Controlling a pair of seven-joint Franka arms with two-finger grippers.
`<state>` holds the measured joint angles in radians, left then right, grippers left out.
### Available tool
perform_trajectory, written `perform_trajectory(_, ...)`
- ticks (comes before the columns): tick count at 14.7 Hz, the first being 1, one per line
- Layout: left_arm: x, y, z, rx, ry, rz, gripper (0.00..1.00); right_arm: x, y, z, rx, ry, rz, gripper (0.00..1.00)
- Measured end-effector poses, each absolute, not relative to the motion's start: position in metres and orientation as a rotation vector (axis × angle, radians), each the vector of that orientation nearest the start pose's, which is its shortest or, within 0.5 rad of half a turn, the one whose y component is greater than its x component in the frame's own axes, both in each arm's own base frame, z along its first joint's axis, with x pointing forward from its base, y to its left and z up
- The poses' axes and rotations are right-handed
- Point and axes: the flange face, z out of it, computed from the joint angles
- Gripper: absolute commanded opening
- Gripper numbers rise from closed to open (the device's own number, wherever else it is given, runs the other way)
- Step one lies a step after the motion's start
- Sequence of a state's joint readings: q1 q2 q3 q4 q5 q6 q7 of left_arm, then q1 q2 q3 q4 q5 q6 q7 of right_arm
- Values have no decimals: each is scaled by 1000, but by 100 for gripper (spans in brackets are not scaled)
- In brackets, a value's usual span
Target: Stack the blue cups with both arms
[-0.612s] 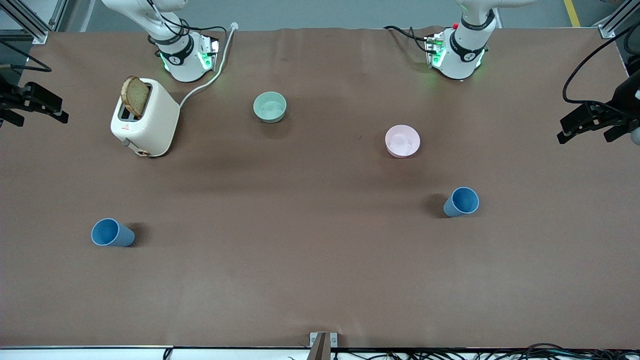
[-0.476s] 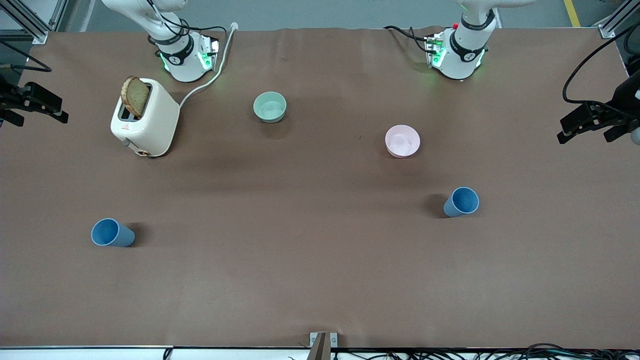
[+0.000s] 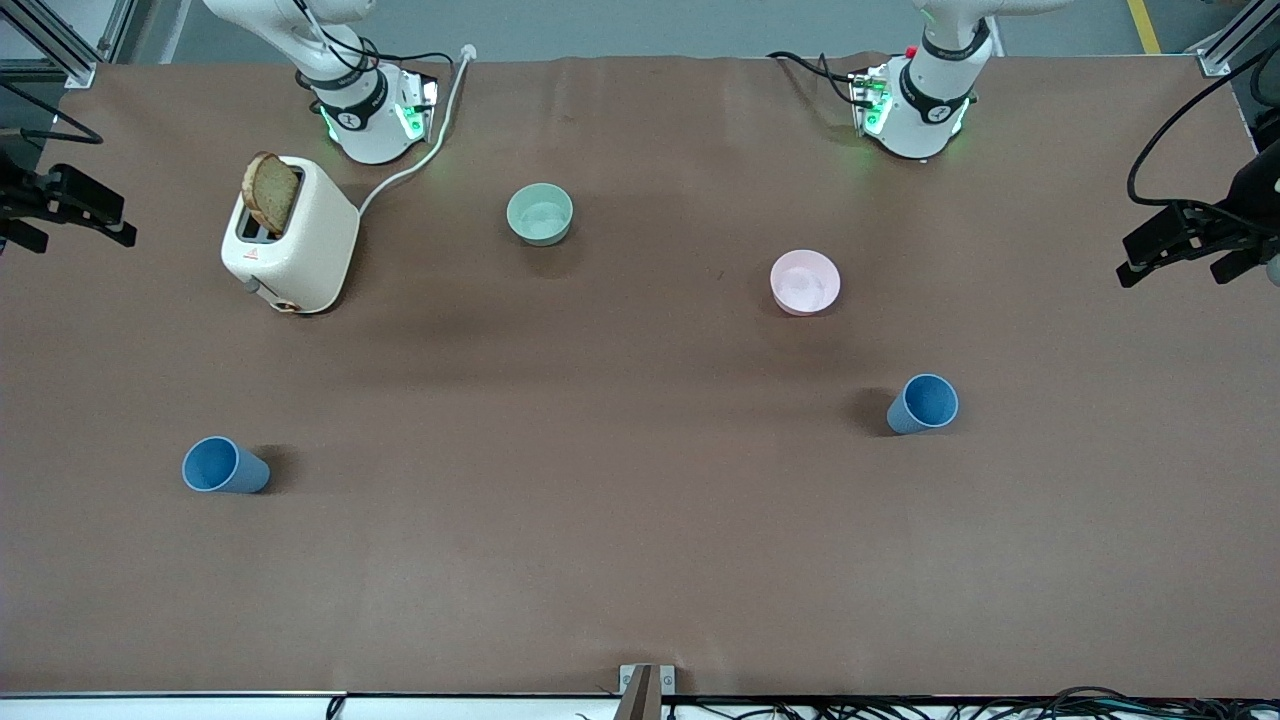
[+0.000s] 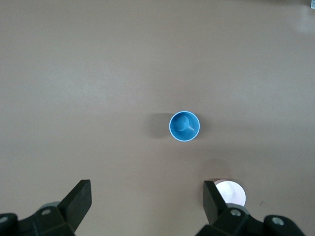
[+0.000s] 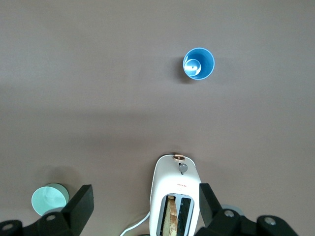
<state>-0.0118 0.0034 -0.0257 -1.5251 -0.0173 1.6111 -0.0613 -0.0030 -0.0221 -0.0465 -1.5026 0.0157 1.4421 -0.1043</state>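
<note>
Nothing is stacked yet. One blue cup (image 3: 225, 466) stands at the frame's lower left, the other blue cup (image 3: 922, 403) at its lower right. The left tool (image 4: 146, 200) and right tool (image 5: 146, 202), both spread and empty, hang high over the bench (image 3: 620, 520).

This is looking like a robotics lab staged as a kitchen. Two arm bases (image 3: 365, 125) (image 3: 920, 115) are standing bolted at the top of the frame on a table (image 3: 640, 560) wearing brown sheeting. Aluminium framing (image 3: 60, 45) is showing upper left, loose cables (image 3: 1000, 700) are trailing lower right, and a toaster (image 3: 290, 235) is sitting upper left.
</note>
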Motion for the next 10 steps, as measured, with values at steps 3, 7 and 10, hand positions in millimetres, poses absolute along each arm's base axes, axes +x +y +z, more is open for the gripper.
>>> perform_trajectory(3,562,-25,640,-3161,-30,-99,100,534,-25,657,-3120,-88,58,95)
perform_trajectory(7,568,-27,628,-3161,-26,-67,100,535,-26,658,-3121,-86,40,95)
perform_trajectory(10,573,-31,617,-3162,-14,-36,100,542,-29,654,-3124,-77,6,95)
